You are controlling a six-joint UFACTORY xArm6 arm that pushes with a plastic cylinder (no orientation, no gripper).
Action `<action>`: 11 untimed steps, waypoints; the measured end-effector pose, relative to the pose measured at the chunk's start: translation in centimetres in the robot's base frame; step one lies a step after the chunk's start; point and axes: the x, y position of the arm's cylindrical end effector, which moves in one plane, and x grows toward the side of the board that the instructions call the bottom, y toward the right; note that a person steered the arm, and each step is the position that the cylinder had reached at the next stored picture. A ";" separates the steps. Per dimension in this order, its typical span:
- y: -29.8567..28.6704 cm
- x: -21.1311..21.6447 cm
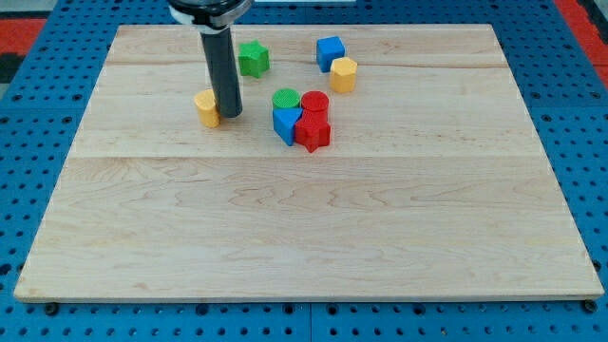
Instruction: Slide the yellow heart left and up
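The yellow heart (206, 107) lies on the wooden board (304, 218) at the upper left. My tip (231, 115) stands just to the heart's right, touching or nearly touching it. The dark rod rises from the tip to the view's top.
A green star (253, 59) sits above and to the right of my tip. A blue cube (330, 51) and a yellow hexagon (343, 73) lie at the upper middle. A cluster of a green cylinder (285, 98), a red cylinder (314, 102), a blue block (285, 123) and a red star (313, 131) sits to the tip's right.
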 end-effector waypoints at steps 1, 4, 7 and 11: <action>-1.5 1.8; -6.3 -1.6; -6.1 -4.5; -11.4 -7.2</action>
